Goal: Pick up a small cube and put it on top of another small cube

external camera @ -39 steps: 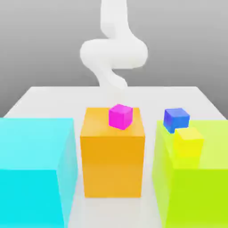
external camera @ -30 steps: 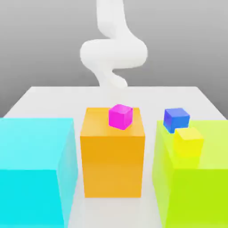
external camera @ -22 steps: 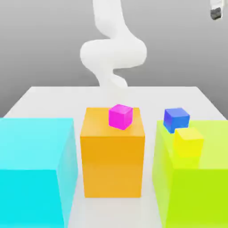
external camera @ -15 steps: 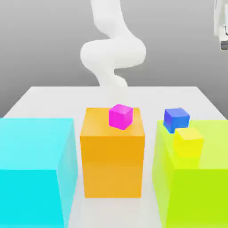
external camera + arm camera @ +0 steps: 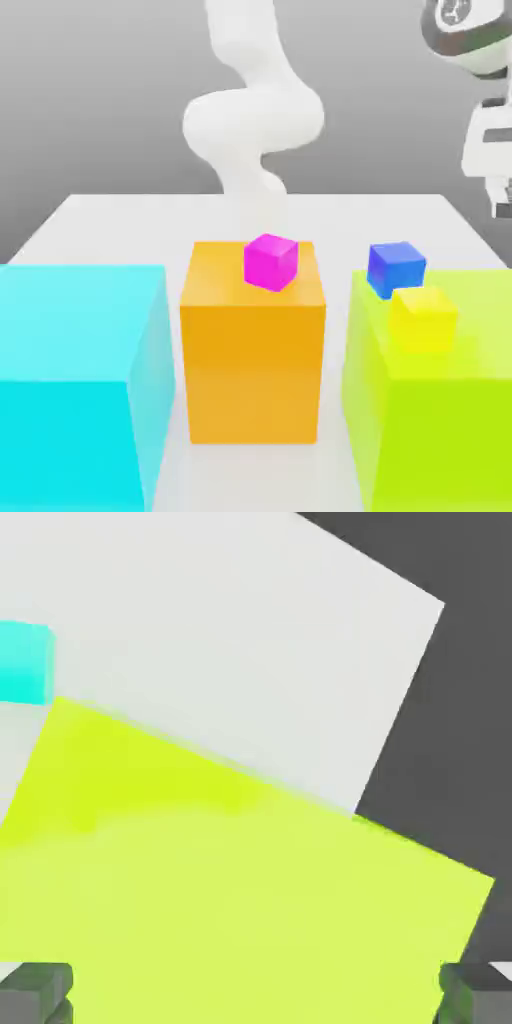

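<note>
A small teal cube (image 5: 24,662) lies on the white table beside the lime block (image 5: 250,912) in the hand view, cut by the picture's edge. From the exterior view it is hidden. A magenta small cube (image 5: 271,261) sits on the orange block (image 5: 254,340). A yellow small cube (image 5: 423,318) rests on the lime block (image 5: 430,420), with a blue small cube (image 5: 396,268) at that block's far edge. My gripper (image 5: 497,205) hangs high at the exterior view's right, above the lime block. Its fingertips (image 5: 35,992) stand wide apart, open, with nothing between them.
A huge cyan block (image 5: 80,380) stands at the exterior view's left, next to the orange block. The white table (image 5: 150,220) stretches behind the blocks. Its corner and the dark floor (image 5: 450,712) beyond it lie close to the lime block.
My hand came into view at the exterior view's upper right and moved down toward the lime block. The arm's upper part leaned over. No cube moved.
</note>
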`<state>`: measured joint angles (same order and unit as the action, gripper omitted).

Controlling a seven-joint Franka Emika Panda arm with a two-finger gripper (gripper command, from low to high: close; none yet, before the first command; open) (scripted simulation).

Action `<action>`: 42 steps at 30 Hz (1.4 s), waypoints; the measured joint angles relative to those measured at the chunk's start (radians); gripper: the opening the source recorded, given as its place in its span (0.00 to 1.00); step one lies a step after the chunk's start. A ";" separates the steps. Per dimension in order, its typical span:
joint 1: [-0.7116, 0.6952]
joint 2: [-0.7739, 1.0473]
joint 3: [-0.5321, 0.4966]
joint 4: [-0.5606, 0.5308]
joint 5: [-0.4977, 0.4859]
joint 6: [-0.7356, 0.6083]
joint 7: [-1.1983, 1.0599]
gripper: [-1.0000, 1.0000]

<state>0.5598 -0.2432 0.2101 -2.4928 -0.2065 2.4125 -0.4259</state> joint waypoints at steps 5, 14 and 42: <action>0.049 0.077 0.008 -0.027 0.028 0.033 -0.194 0.50; 0.137 0.208 0.034 -0.078 0.111 0.099 -0.568 0.50; 0.220 0.591 -0.086 -0.104 -0.009 0.526 -1.140 0.00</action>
<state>0.7801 0.3474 0.1243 -2.5965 -0.2154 2.9390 -1.5662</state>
